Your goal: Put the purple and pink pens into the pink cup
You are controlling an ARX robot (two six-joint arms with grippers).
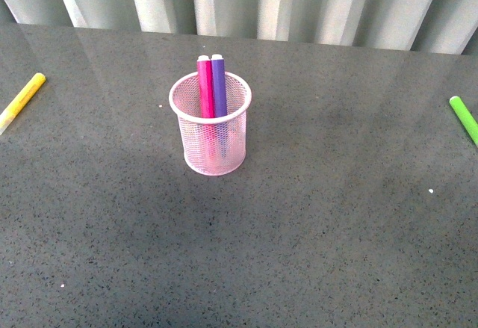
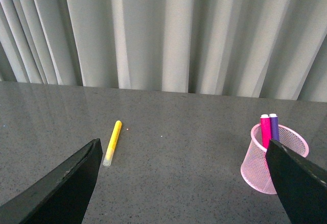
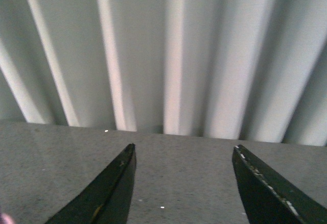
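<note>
Grey speckled tabletop (image 1: 314, 223) runs back to a wall of pale pleated curtains (image 1: 299, 3). Near its middle stands the pink cup (image 1: 210, 145), upright, with the 2 purple and pink pens (image 1: 211, 85) inside it side by side, the pink one left of the purple, both caps poking above the rim. A yellow marker (image 1: 21, 101) lies flat at the far left edge and a green marker (image 1: 464, 119) at the far right, both well apart from the cup. The left gripper (image 2: 184, 188) has its fingers spread wide around nothing; the right gripper (image 3: 184, 193) is likewise parted and empty, facing the curtains.
</note>
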